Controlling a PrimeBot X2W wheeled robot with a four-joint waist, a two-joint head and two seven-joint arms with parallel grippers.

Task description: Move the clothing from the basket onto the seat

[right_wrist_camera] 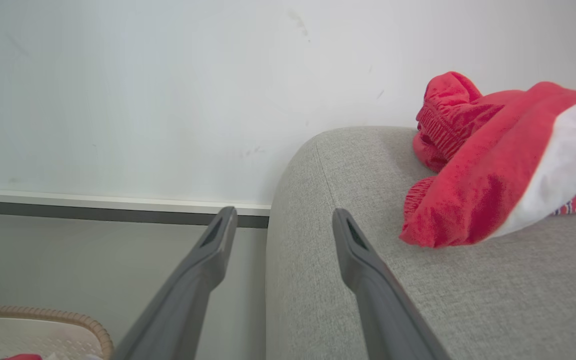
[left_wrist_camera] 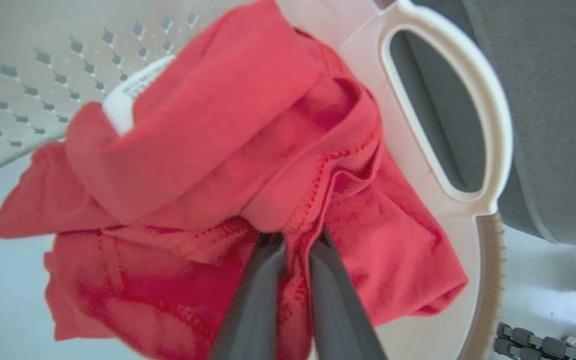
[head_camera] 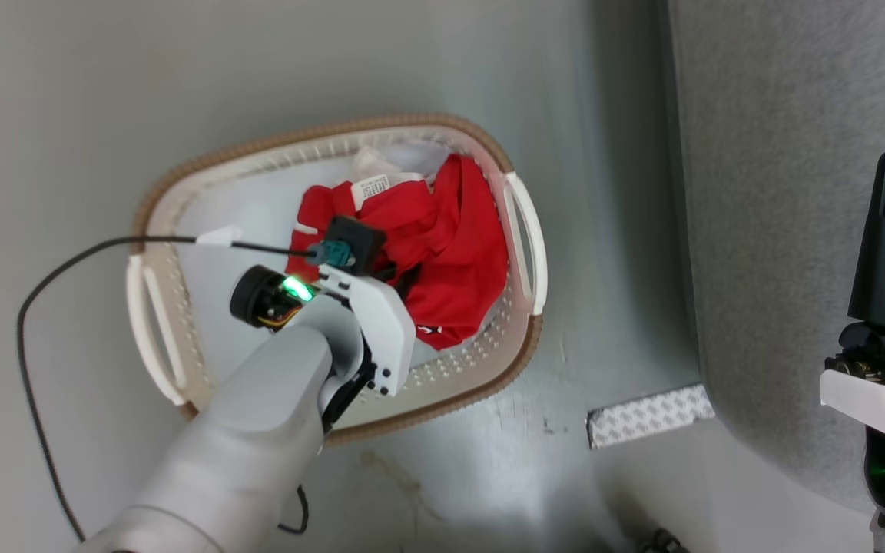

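the red bundle (head_camera: 450, 253) i'm after lies crumpled in the basket (head_camera: 273, 142), on the side nearest the seat (right_wrist_camera: 443, 310). my left gripper (left_wrist_camera: 295, 236) has its fingers pinched narrow on a stitched fold of it. a red-and-white piece (right_wrist_camera: 493, 165) lies on the seat, so i'd call this partly done, with this bundle yet to be lifted across. my right gripper (right_wrist_camera: 284, 216) hangs wide and empty by the seat's corner.
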